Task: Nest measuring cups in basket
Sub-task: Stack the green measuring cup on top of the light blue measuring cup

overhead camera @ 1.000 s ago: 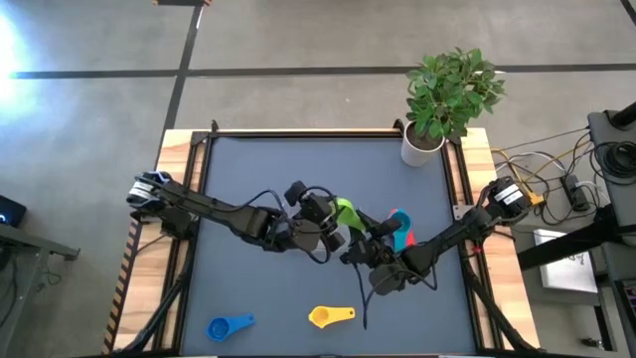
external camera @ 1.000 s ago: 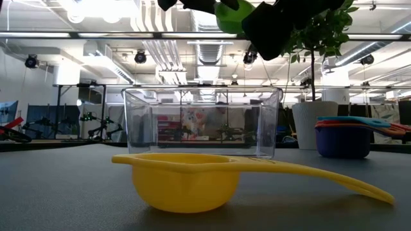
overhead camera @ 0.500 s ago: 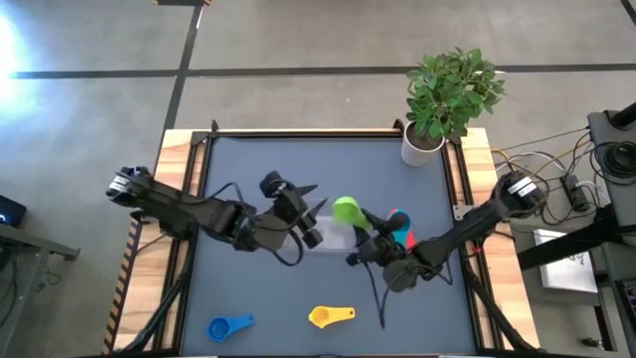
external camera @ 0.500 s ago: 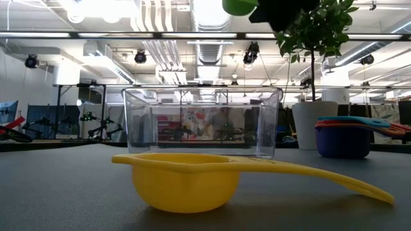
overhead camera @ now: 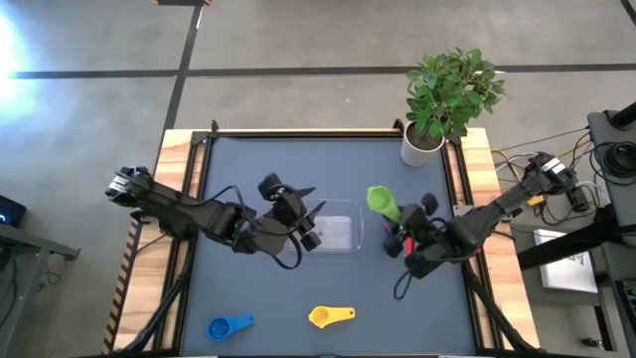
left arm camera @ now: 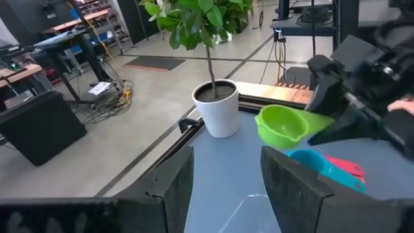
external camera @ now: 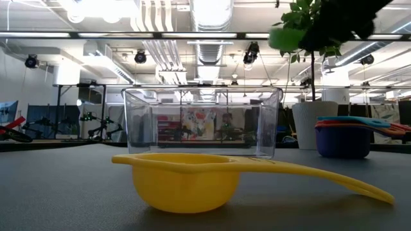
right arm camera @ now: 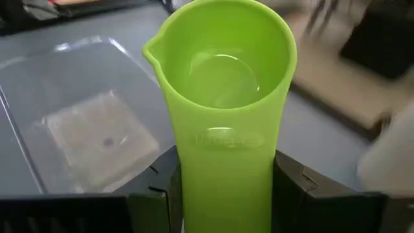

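Two loose cups, the yellow plastic measuring cup [overhead camera: 330, 316] and blue plastic measuring cup [overhead camera: 229, 325], lie nearer the table's front edge than the clear rectangular plastic basket [overhead camera: 336, 228]. Beside the basket, the right gripper [overhead camera: 405, 223] clamps the green plastic measuring cup [overhead camera: 382, 203] above stacked cups [external camera: 343, 136]. The left gripper [overhead camera: 309, 218] stands spread at the basket's opposite side. A white potted plant [overhead camera: 425, 139] occupies the dark tabletop's [overhead camera: 258, 169] far corner.

A yellow measuring cup [external camera: 186, 183] lay in front of the clear basket [external camera: 202, 122], its handle running toward a stack of cups [external camera: 345, 136] beside the basket. A green cup [external camera: 287, 38] hung beside the basket, near plant leaves [external camera: 321, 25].
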`<act>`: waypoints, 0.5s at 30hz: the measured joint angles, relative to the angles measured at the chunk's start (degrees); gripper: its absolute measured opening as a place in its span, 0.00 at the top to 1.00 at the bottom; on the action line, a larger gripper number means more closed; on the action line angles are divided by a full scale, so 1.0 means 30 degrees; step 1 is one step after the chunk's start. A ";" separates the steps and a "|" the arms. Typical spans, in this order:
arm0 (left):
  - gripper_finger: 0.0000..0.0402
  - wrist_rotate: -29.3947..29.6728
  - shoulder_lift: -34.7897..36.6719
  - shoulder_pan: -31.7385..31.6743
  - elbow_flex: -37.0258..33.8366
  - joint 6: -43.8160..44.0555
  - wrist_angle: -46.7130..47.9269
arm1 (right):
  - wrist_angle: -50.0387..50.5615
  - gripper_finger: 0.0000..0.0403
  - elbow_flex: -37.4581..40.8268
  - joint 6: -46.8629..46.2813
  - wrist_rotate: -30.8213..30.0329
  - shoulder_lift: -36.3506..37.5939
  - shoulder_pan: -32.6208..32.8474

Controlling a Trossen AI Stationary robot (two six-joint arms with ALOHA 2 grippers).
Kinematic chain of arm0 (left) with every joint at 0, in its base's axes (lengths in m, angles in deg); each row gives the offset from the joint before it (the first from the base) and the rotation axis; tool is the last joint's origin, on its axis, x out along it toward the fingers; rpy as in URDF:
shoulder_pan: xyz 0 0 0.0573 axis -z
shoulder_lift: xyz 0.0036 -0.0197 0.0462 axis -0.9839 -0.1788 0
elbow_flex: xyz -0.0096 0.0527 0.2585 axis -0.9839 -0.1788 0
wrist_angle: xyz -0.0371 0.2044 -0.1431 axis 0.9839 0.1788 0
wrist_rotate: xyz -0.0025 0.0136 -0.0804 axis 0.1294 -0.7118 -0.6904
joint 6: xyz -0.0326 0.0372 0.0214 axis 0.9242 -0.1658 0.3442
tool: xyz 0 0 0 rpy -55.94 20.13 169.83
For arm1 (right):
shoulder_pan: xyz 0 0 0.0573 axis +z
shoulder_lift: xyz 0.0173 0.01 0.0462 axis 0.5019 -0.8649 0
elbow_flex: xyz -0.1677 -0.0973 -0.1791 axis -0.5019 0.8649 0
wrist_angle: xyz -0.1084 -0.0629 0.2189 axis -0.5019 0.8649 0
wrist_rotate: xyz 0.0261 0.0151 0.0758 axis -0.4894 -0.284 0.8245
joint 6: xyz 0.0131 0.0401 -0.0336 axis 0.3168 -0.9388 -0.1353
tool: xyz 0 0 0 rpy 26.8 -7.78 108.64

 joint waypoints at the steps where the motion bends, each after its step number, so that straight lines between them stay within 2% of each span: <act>1: 0.60 0.0093 0.0000 -0.0007 -0.0093 0.0036 -0.0001 | 0.0549 0.66 0.0000 -0.0843 0.0696 0.0155 0.0131; 8: 0.60 0.0953 0.0000 -0.0022 -0.0678 0.1468 0.1281 | 0.3037 0.66 -0.0007 -0.4650 0.5783 -0.0396 0.0294; 15: 0.60 0.0984 0.0000 0.0149 -0.0730 0.3128 0.3054 | 0.5733 0.66 -0.0007 -0.8139 0.9123 -0.1150 0.0392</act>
